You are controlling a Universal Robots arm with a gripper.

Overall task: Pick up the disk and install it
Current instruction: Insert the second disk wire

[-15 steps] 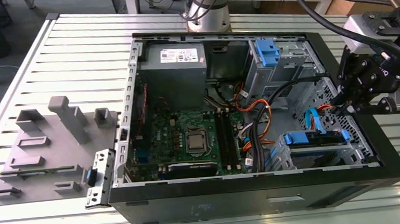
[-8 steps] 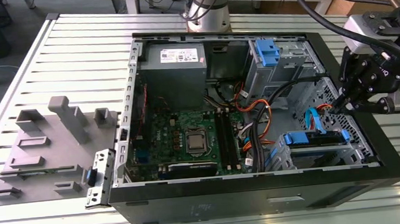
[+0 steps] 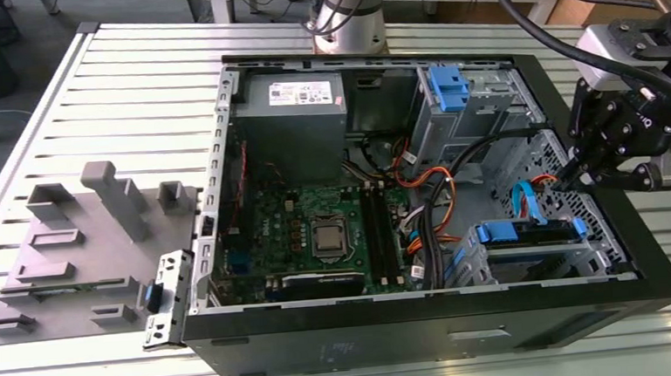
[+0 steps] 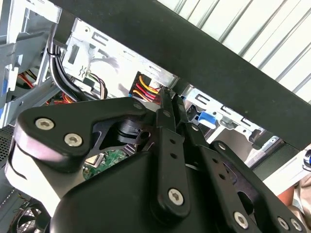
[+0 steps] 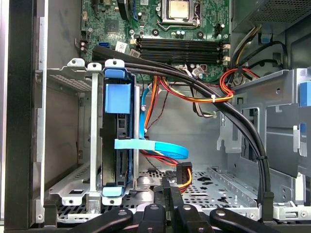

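Note:
The disk, dark metal framed by a blue plastic bracket, sits slotted in the metal drive cage at the case's near corner on the exterior view's right. In the first wrist view the disk stands on edge in the cage, with its blue bracket tab facing out. A flat blue cable runs across its side. My gripper hovers over the case's wall on the exterior view's right, just beyond the disk and apart from it. Its black fingertips are nearly closed, most likely on the red-and-yellow cable, as the second wrist view's fingers also show.
The open black computer case lies on a white slatted table. Inside are the green motherboard, a grey power supply, a second cage with a blue latch and thick black cables. A grey fixture lies at the exterior view's left.

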